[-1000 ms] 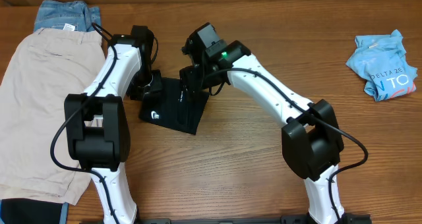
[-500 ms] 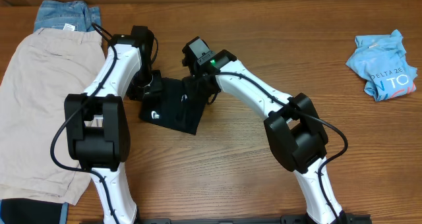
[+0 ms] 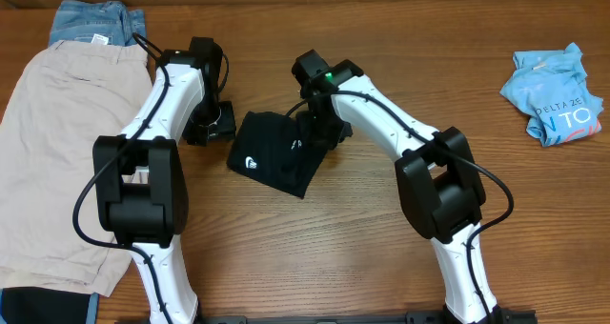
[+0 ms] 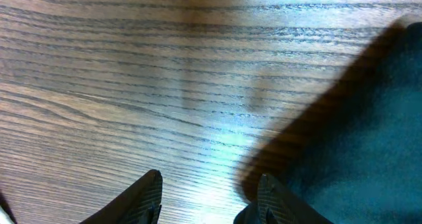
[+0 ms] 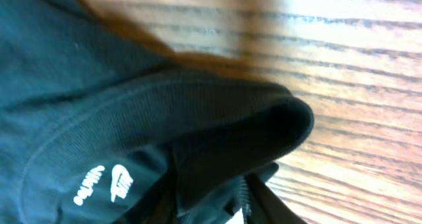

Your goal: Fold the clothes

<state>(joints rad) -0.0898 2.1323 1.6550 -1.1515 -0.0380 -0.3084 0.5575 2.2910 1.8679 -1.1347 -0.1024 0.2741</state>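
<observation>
The black T-shirt (image 3: 272, 157) lies bunched near the centre of the table (image 3: 381, 38), white chest logo up. The left tool (image 4: 208, 191) sits at the shirt's 10 o'clock, fingers spread over bare wood, nothing between them. The right tool (image 3: 322, 126) is at the shirt's 2 o'clock edge, by the ribbed collar; whether it pinches cloth cannot be told. The beige shorts (image 3: 57, 143) lie at the table's 9 o'clock, the blue denim (image 3: 95, 21) at 11 and the light-blue printed tee (image 3: 556, 93) at 2.
</observation>
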